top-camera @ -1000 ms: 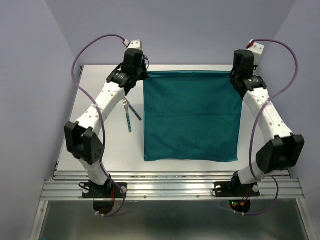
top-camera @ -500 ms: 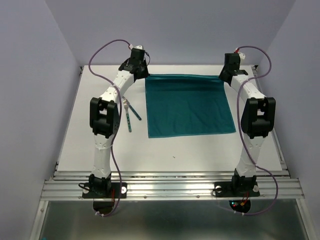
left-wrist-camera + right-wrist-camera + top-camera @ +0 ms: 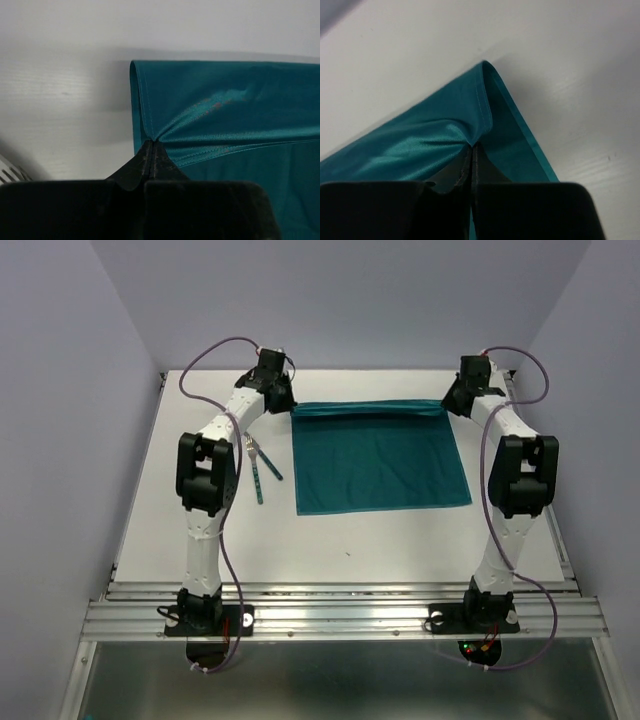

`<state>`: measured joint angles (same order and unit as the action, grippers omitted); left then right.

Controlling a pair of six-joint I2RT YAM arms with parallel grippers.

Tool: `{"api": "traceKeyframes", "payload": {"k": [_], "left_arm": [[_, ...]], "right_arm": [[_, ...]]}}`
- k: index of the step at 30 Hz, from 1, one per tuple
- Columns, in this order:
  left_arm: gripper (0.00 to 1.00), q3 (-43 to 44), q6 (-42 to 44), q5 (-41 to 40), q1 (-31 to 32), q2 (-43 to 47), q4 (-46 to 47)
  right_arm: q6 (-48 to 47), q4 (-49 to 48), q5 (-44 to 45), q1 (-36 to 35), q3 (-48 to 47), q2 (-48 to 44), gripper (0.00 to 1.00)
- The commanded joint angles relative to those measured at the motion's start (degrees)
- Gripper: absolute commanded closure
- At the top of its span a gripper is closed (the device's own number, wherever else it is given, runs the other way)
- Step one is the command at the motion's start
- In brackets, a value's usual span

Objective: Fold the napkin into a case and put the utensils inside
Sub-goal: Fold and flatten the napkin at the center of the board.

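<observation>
Plainly, we are dealing with a light, limp cloth. The napkin [image 3: 380, 465] lies flat on the table [image 3: 400, 540], toward its far side, with a narrow band along the far edge doubled over. Our left gripper [image 3: 152, 146] is pressed together on the far-left corner, and the fabric puckers into fine creases where the tips bite. Our right gripper [image 3: 471, 146] pinches the far-right corner in the same way.

The sheen suggests a smooth, rather slippery weave, so we judge that a shallow bite could slide off under tension. The stitched hem at each corner gives a thicker ridge and looks like the surest place to hold. With no stiffness of its own, the cloth will probably sag between the two grips, so both must travel together to keep the edge straight.

The utensils [image 3: 260, 472] lie on the table just left of the napkin, apart from it. They look thin, rigid and slick, best taken across a handle.
</observation>
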<state>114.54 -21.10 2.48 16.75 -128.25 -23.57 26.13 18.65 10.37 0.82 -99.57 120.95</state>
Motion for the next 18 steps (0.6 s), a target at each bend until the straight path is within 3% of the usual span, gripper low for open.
{"api": "traceKeyframes", "payload": {"k": [1,13,18], "left_arm": [[1.0,-9.73,-1.66,1.65,-0.06,10.99,1.42],[1.0,-40.51,-5.52,1.3,6.01,30.67,8.71],[1.0,-47.47,-7.9,-0.55,9.43,34.37,10.74]], "right_arm": [[3.31,-0.99,-1.32,2.43,8.65,-9.4,0.99],[3.4,-0.99,1.32,2.43,34.17,-28.99,0.99],[3.66,-1.08,0.18,2.43,41.55,-35.15,0.99]]}}
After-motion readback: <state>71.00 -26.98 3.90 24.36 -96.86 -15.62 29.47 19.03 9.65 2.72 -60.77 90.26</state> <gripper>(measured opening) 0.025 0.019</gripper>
